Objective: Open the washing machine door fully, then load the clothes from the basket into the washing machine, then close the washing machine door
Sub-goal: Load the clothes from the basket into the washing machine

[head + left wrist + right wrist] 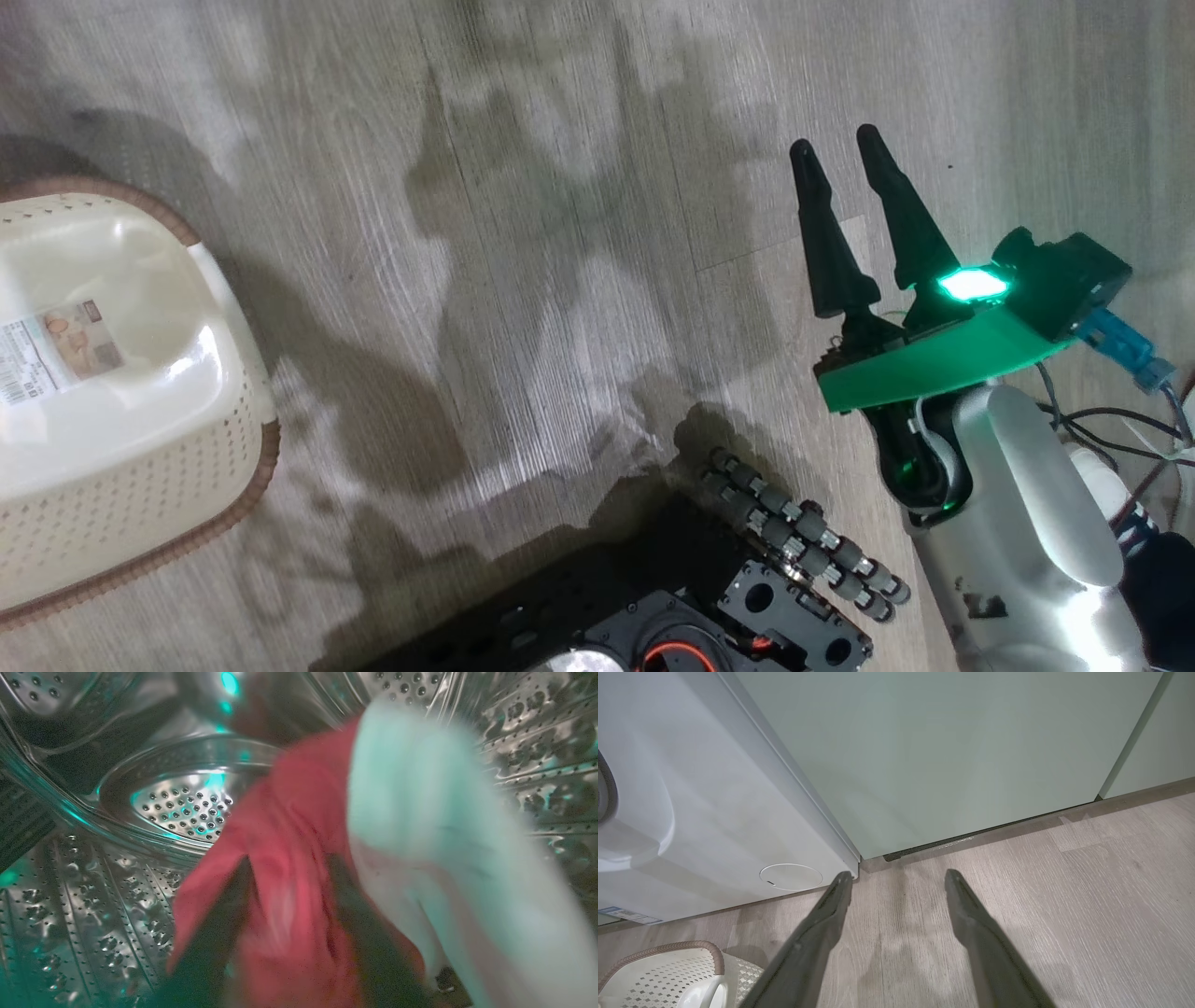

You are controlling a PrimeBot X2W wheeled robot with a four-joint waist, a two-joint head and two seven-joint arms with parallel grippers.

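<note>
Hovering over floor (pixel 560 280), right pincer (pixel 835 140) spread.

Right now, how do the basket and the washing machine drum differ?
The basket is cream plastic; the drum is shiny steel. The basket's visible inside looks empty; the drum holds a red garment and a pale garment. Both have walls full of small holes.

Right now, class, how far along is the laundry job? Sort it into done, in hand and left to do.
Done: the basket looks empty, and the door must be open, as the left gripper is inside the steel drum. In hand: red and white clothes hang blurred across its spread fingers, apparently being let go. Left: pulling the arm out and closing the door.
</note>
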